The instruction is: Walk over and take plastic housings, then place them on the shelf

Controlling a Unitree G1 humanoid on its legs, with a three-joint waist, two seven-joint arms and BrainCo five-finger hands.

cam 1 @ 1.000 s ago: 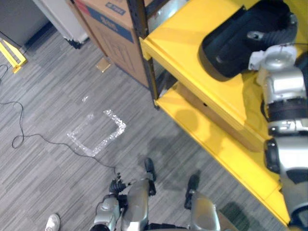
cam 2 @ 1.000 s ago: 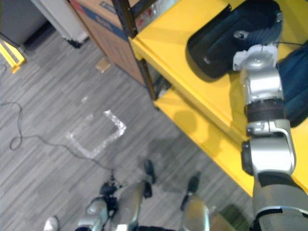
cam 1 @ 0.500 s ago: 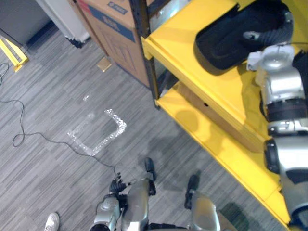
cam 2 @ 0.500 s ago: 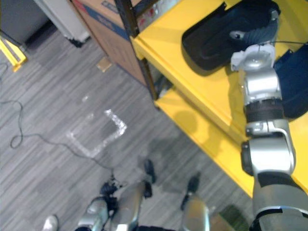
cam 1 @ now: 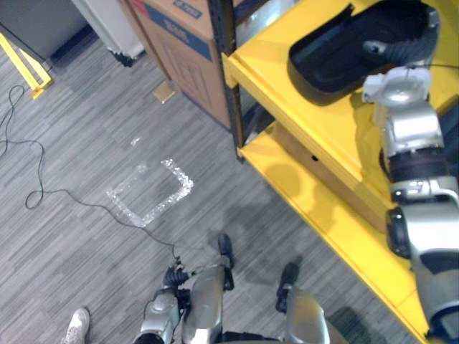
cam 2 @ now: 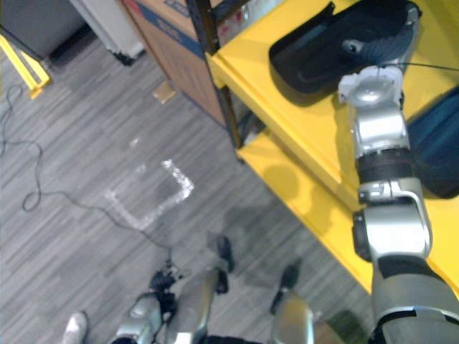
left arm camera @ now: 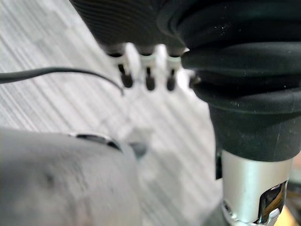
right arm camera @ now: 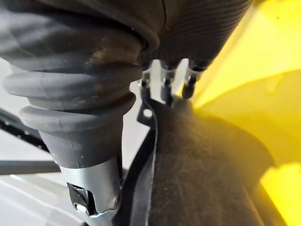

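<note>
The shelf [cam 1: 287, 93] runs diagonally across my right side. Its upper yellow board ends in a raised front lip, and a black post [cam 1: 233, 93] stands at its near corner. A lower board [cam 1: 323, 211] juts out beneath it, close to my feet. A cardboard box [cam 1: 183, 46] stands on the floor just beside the post.

To my left there is plenty of open room. The floor [cam 1: 86, 158] is grey striped carpet with a silvery tape mark [cam 1: 154, 201] stuck on it in the shape of a corner. A person's white shoe [cam 1: 75, 326] shows at the lower left edge, and a yellow frame [cam 1: 25, 64] sits far off at the upper left.

The black plastic housing [cam 1: 333, 50] lies on the upper board. It is set back from the lip, with a strip of bare yellow between them. A dark blue part [cam 2: 437, 143] lies on the same board on the other side of my right arm, and that arm partly hides it.

My right arm is stretched up over the lip, with the wrist above the housing's far end. In the right wrist view my right hand [right arm camera: 163, 87] meets the housing's rim. I cannot tell whether it grips the rim or only rests there.

My left hand [left arm camera: 148, 80] hangs low at my side over the carpet, fingers loose and holding nothing.
</note>
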